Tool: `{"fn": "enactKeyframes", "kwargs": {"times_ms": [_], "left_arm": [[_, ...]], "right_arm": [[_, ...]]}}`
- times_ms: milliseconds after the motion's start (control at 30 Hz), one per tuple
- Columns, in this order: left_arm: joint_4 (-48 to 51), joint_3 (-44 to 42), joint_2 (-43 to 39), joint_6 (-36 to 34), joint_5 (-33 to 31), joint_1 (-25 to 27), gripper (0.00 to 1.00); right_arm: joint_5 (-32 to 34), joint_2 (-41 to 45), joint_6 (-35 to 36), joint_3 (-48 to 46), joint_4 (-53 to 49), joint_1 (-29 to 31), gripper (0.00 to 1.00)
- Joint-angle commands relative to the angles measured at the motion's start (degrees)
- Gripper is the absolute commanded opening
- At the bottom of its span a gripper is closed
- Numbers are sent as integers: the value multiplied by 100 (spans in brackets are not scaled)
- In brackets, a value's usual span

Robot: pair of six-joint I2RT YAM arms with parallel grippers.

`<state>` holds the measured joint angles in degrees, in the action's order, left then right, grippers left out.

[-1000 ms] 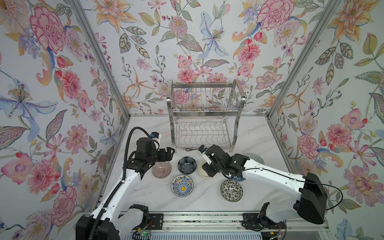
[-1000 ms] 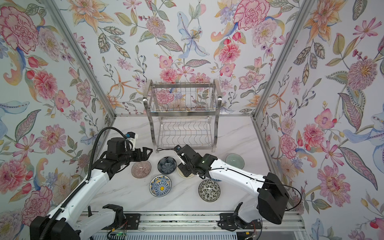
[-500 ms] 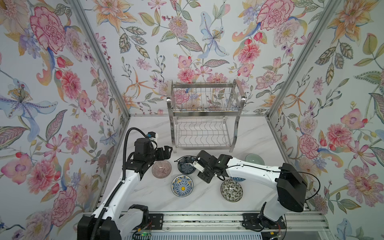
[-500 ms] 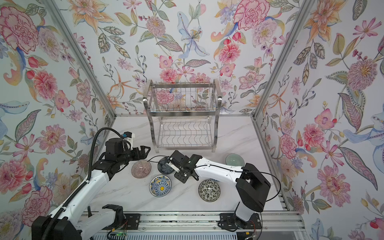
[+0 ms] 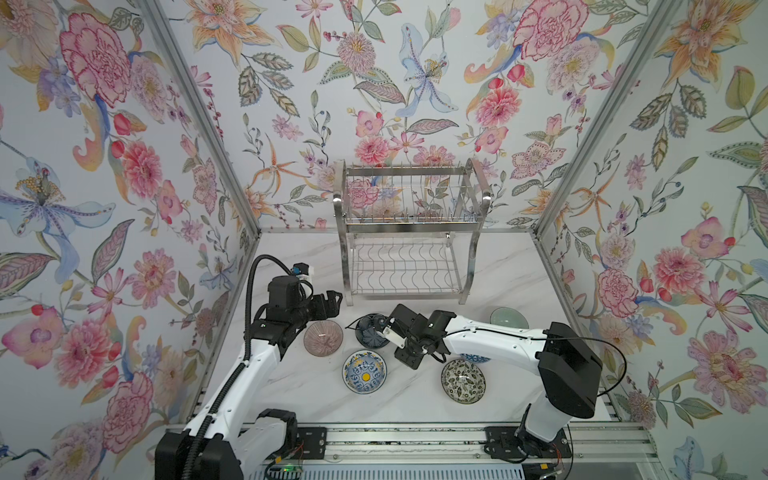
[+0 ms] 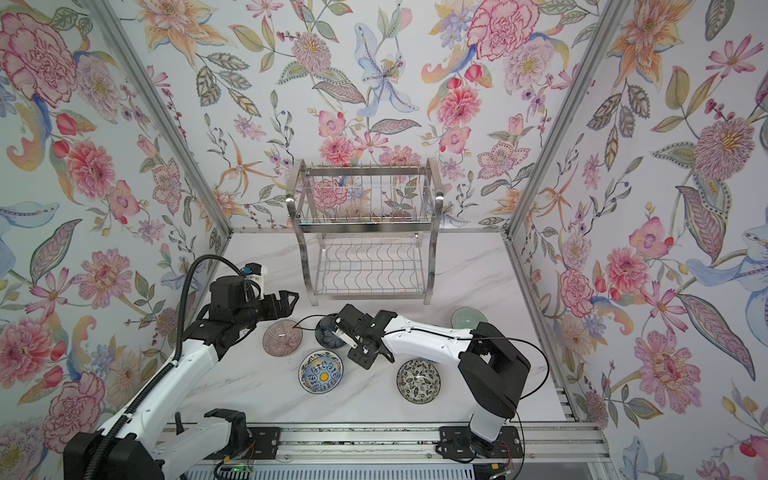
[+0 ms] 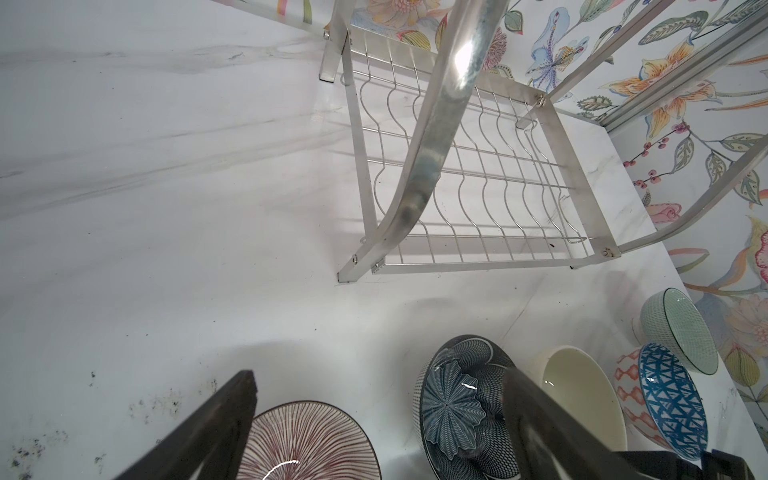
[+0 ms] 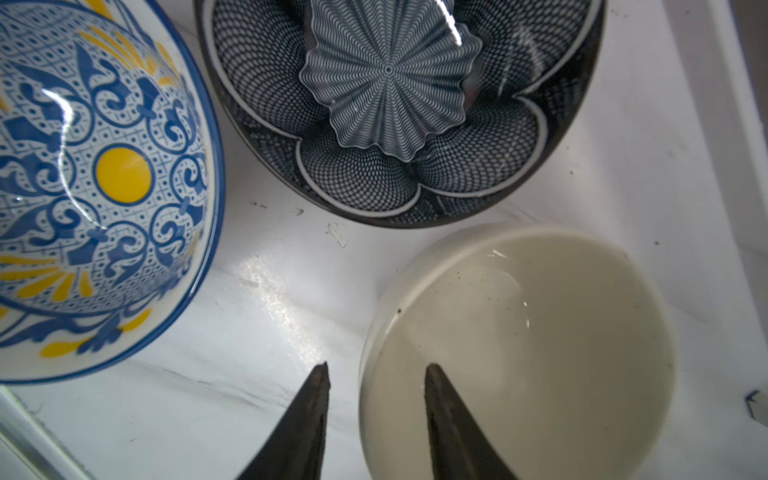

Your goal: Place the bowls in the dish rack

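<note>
Flowered wallpaper closes round a white marble table [image 5: 498, 274], with the dish rack [image 5: 409, 226] standing at its back. Every one of the bowls sits on the table in front of the rack. The mauve bowl [image 5: 323, 337] and navy bowl [image 5: 370, 332] are nearest it, the yellow-centred bowl [image 5: 364, 371] and leafy bowl [image 5: 463, 380] farther out, and the green bowl [image 5: 509, 318] off its right leg.

The left gripper [image 7: 376, 374] hangs spread wide between the rack and the mauve bowl. The right gripper [image 8: 376, 365] stands parted astride the cream bowl's [image 8: 519, 353] rim, one finger inside and one outside with a gap showing. Its arm hides that bowl from above, along with most of the lattice bowl [image 7: 671, 407].
</note>
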<state>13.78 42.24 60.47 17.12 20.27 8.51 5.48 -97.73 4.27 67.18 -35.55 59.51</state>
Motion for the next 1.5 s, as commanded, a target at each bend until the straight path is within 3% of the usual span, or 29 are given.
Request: {"fn": "enactKeyframes", "kwargs": {"times_ms": [0,367,633,900,1267,1467], "left_arm": [[-112,-64,-26,94,-89,-65,94],[-138,-68,-73,97,-50,-69,95],[-155,-97,-162,93,-37,-66,95],[-169,-87,-184,98,11,-66,98],[-210,-120,-283,50,9,-63,99],[-251,-110,-255,116,80,-58,99]], "right_arm": [[-65,-102,-32,69,82,50,39],[12,-191,-170,58,78,78,27],[107,-292,-303,32,65,84,28],[230,-257,-392,104,50,120,11],[689,705,-936,-109,-59,332,7],[1441,1263,-1559,-130,-219,569,7]]}}
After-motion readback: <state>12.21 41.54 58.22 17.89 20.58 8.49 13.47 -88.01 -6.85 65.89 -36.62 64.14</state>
